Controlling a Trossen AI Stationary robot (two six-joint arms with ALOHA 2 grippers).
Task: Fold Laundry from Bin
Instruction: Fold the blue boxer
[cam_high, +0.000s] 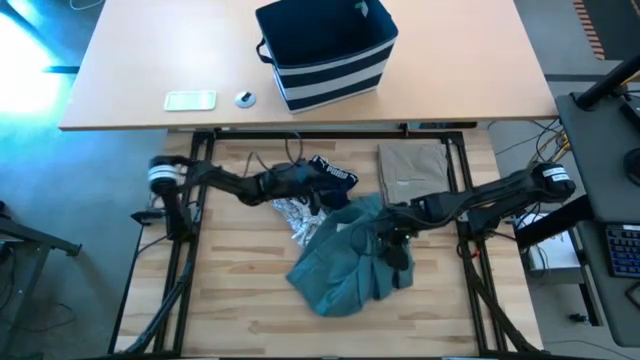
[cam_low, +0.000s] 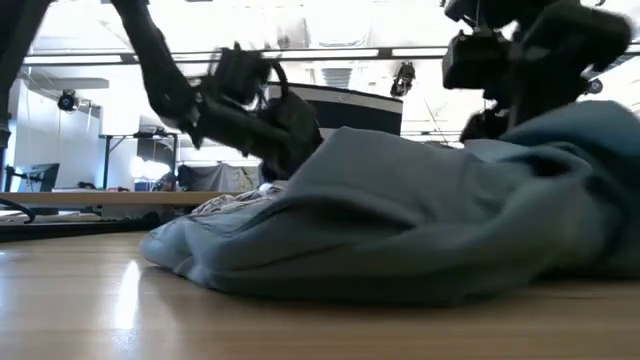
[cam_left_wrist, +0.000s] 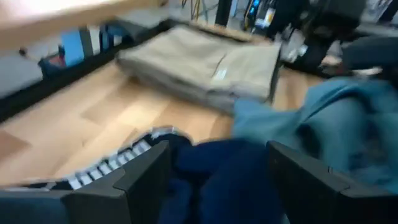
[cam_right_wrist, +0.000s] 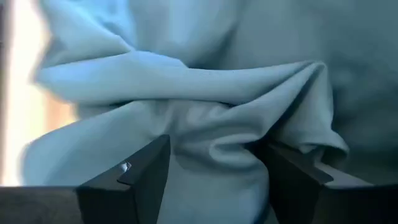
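Note:
A teal-green garment (cam_high: 345, 255) lies crumpled in a heap at the middle of the wooden table. Behind it lie a dark navy garment with white print (cam_high: 335, 178) and a grey-white patterned one (cam_high: 293, 212). A tan garment (cam_high: 412, 170) lies folded flat at the far right. The navy bin (cam_high: 325, 50) with white stripes stands on the farther table. My left gripper (cam_left_wrist: 217, 149) is open and low, a finger on either side of the navy garment (cam_left_wrist: 217, 180). My right gripper (cam_right_wrist: 217, 144) is open above the teal folds (cam_right_wrist: 205, 81), pointing steeply down. My left gripper has the navy garment's bunched cloth (cam_left_wrist: 214, 168) between its open fingers, which come nearly level from the table's left; I cannot tell whether they touch it. My right gripper stands from above over a ridge of teal cloth (cam_right_wrist: 211, 155); I cannot tell whether it touches.
A white flat device (cam_high: 190, 100) and a small round object (cam_high: 245, 98) lie on the farther table, left of the bin. Black frame rails (cam_high: 180, 250) run along both sides of the wooden table. Bare wood shows near the front edge (cam_high: 250, 320).

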